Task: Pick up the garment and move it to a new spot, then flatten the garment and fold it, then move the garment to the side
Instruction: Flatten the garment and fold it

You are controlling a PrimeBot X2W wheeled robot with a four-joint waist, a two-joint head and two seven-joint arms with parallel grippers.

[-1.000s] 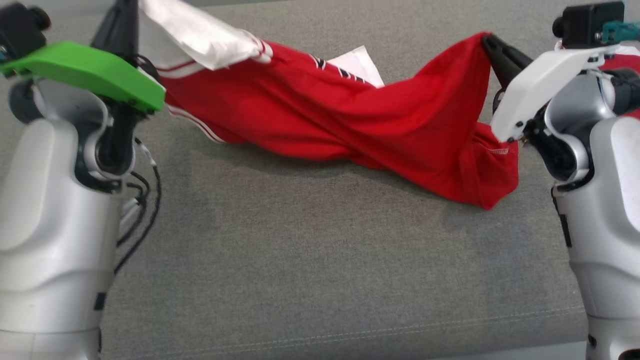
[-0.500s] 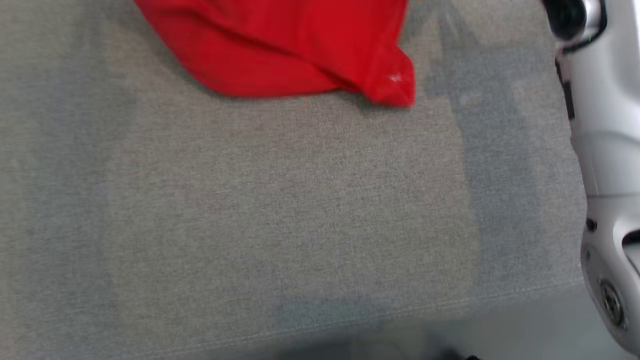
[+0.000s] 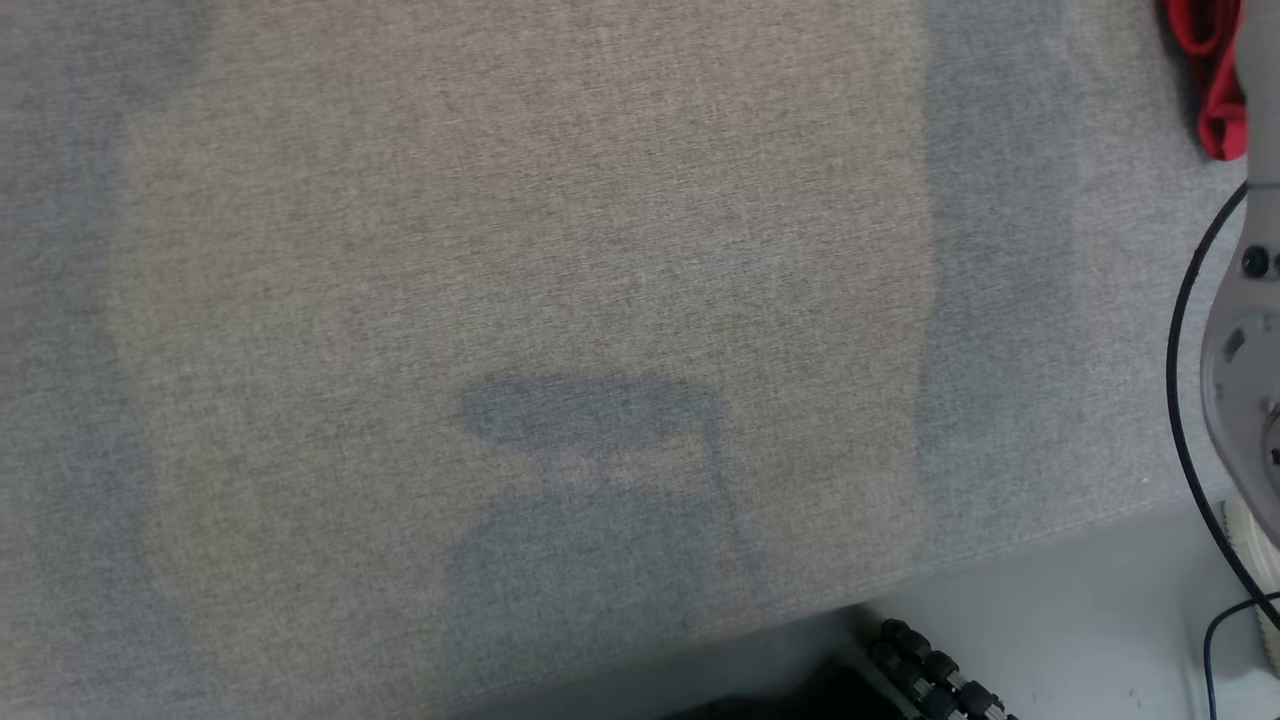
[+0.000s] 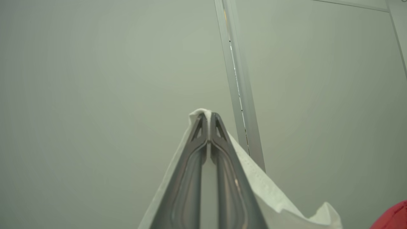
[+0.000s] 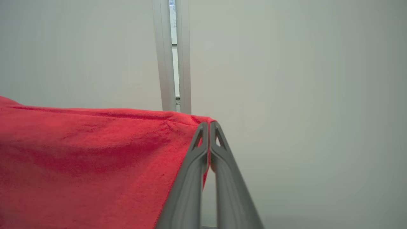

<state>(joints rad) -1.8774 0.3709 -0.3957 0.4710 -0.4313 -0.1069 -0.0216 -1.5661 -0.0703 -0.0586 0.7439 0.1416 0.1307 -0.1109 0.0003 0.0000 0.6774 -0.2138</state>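
Note:
The garment is red with a white part. In the head view a separate red cloth lies at the top right, beside my pale right forearm [image 3: 1245,330]. In the left wrist view my left gripper [image 4: 209,115] is shut on the garment's white cloth [image 4: 270,194], which drapes down past the fingers. My right gripper [image 5: 209,124] is shut on a red edge of the garment [image 5: 89,159], which stretches away to the left of that view. Both grippers point at a pale wall, high off the surface.
A grey fabric cushion [image 3: 500,250] spreads across the head view, its front edge running along the bottom right. Beyond it lie pale floor [image 3: 1050,620], a black ribbed part [image 3: 930,670] and a black cable [image 3: 1180,400]. A pale vertical strip [image 5: 171,54] runs down the wall.
The whole head picture has shifted, so the camera has moved. The garment, spread across the cushion a second ago, is now out of the head view. Both grips hold.

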